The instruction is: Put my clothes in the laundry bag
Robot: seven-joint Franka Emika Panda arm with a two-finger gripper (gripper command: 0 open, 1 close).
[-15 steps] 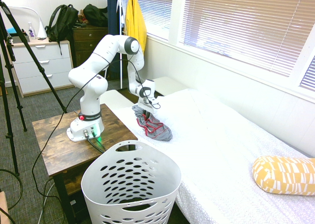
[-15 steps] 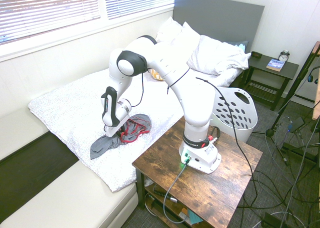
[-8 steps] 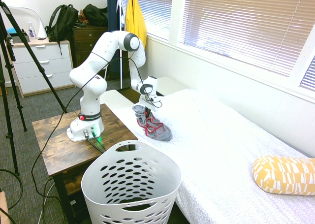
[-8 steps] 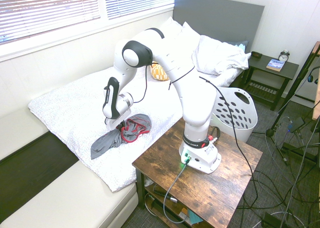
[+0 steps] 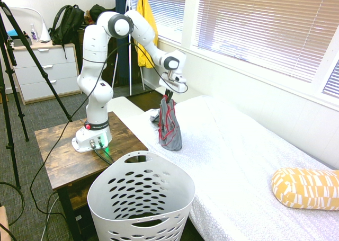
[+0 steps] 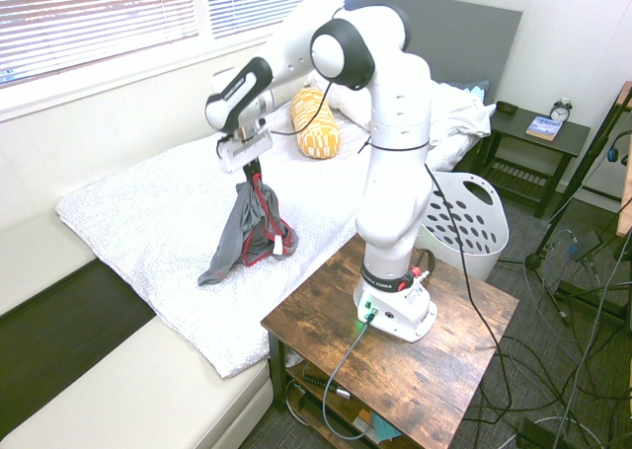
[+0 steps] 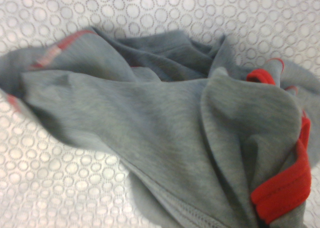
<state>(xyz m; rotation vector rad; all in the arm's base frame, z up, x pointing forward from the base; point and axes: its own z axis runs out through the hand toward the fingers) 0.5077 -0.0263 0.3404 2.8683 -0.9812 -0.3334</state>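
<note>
While the claw (image 5: 169, 95) hangs above the bed (image 5: 249, 161), its fingers are pinched tight on the top of the grey garment (image 5: 168, 125), which dangles from it in a long drape; the red piping shows along the folds, and the lower end of the cloth just touches or nearly touches the bedcover near the bed's foot end, on the side closest to the tabletop (image 5: 58, 151); from the second exterior view the claw (image 6: 251, 169) points almost straight down, and the garment (image 6: 249, 234) spreads out at the bottom, one grey flap trailing on the cover toward the bed's near edge. In the wrist view the garment (image 7: 165, 138) fills most of the picture, bunched and blurred, with the ring-patterned bedcover (image 7: 60, 188) behind it. The white laundry basket (image 5: 141, 201) stands on the floor beside the bed's long edge, just past the corner of the tabletop, well apart from the hanging cloth. A yellow patterned pillow (image 5: 306, 188) lies further up the bed.
</note>
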